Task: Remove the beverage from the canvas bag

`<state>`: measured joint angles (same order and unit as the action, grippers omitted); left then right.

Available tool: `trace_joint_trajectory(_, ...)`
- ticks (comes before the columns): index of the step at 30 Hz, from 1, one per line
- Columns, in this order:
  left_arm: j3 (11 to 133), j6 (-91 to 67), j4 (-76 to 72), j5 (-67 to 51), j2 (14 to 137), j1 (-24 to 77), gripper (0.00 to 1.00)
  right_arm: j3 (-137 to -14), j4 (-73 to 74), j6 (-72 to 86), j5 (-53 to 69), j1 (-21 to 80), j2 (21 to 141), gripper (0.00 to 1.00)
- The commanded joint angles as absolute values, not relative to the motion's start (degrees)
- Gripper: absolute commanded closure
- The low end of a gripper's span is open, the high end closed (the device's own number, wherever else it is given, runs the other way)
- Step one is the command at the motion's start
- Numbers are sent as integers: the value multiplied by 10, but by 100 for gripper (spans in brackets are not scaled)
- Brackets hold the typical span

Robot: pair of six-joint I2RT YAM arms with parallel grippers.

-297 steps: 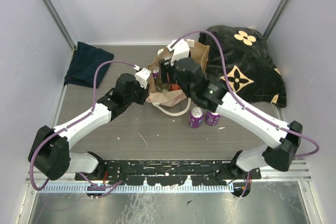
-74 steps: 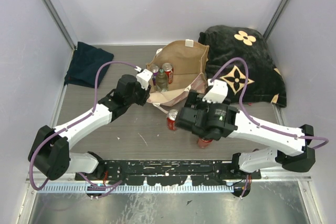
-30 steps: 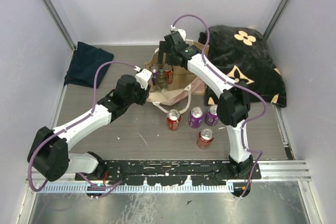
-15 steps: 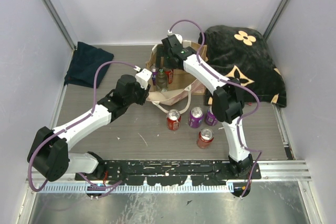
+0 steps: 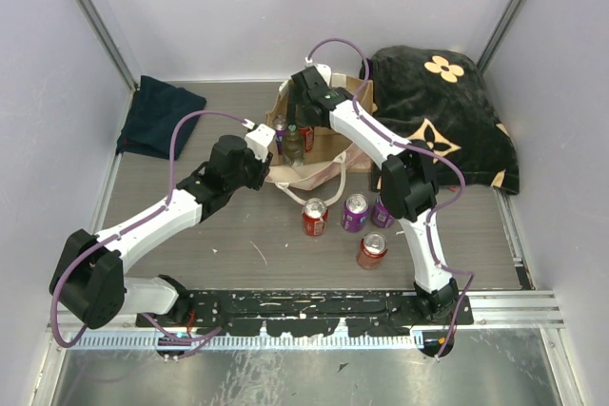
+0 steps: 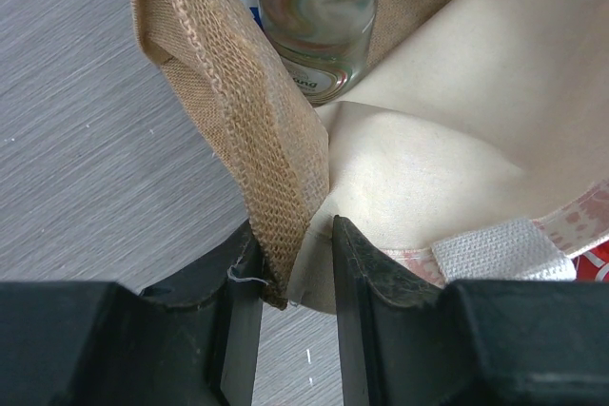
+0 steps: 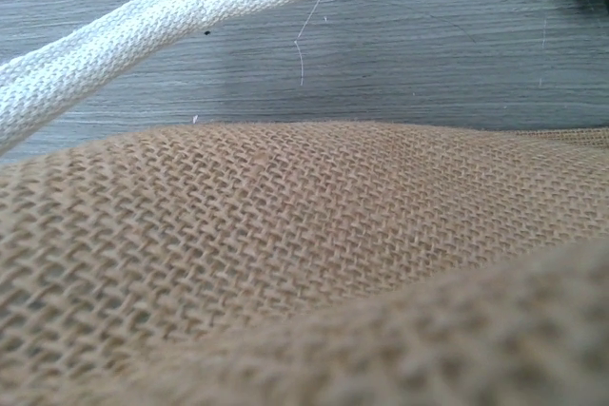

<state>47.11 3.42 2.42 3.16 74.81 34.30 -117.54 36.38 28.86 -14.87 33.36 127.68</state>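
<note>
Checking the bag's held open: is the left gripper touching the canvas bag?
Touching. Left wrist view shows the woven edge of the canvas bag pinched inside the left gripper.

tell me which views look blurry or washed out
Top external: evenly lit and sharp. Left wrist: the canvas bag weave is crisp, its cream lining bright at right. Right wrist: very close to the weave, the nearest fold along the bottom blurred.

The left arm stretches low and forward, the left gripper (image 6: 290, 263) pinched narrowly on the canvas bag (image 6: 249, 130) rim, while the right arm folds at its elbow and reaches far forward-left, the right gripper (image 5: 297, 113) angled down, fingers unseen.
</note>
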Motion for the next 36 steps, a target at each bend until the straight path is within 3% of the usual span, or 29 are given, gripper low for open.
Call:
trace_joint_trajectory(1,458,46,43,48,754,343,61,-1172,373,296,-138,335,1303,18)
trace_joint_trajectory(6,457,46,44,51,753,343,61,-1147,327,301,-109,335,1283,17)
trace_joint_trajectory(12,459,46,43,48,755,343,61,-1190,371,293,-107,336,1322,18)
trace_joint_trajectory(28,461,46,42,50,754,342,61,-1122,404,286,-134,366,1347,29)
trace_joint_trajectory(36,466,47,48,50,757,343,61,-1070,410,283,-140,381,1336,17)
